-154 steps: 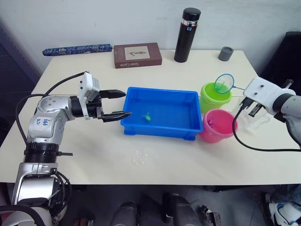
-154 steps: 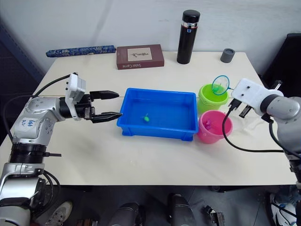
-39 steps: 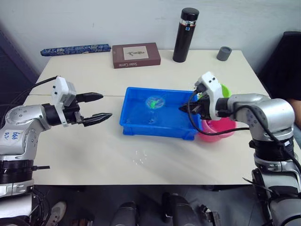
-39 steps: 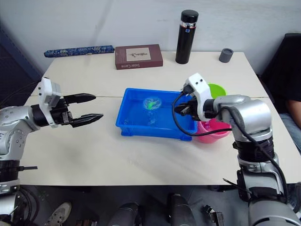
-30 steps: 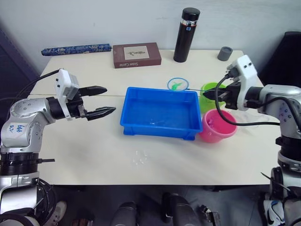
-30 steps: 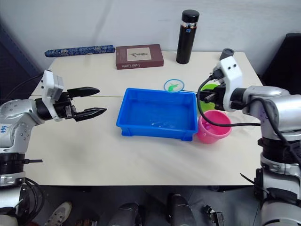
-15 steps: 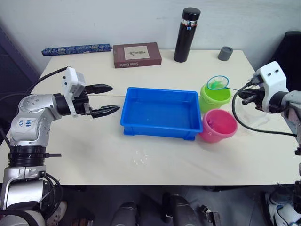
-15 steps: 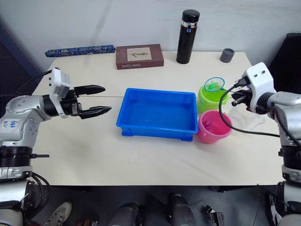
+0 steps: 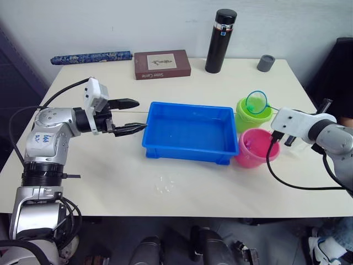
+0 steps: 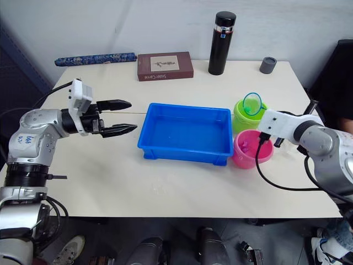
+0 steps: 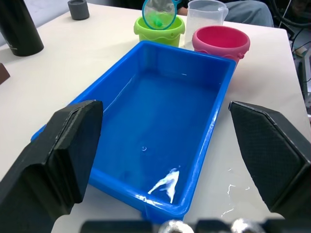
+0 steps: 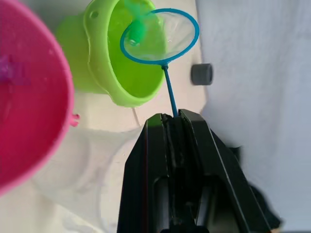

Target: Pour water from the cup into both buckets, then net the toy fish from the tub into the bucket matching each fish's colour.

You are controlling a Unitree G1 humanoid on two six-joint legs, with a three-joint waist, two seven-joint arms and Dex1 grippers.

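The right gripper (image 12: 172, 121), clamped on the blue-rimmed round net (image 12: 160, 36), tilts it over the lime green plastic bucket (image 9: 252, 114), while the left gripper (image 9: 132, 116) hangs spread left of the shallow blue tub (image 9: 187, 132).

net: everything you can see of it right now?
The net is a small round hoop with a blue rim and clear mesh on a thin blue stem. The right pincer is shut on the stem. The hoop is tilted on edge above the green bucket, not touching its rim as far as can be seen. A small green fish sits in the mesh at the hoop's edge, over the bucket's opening.
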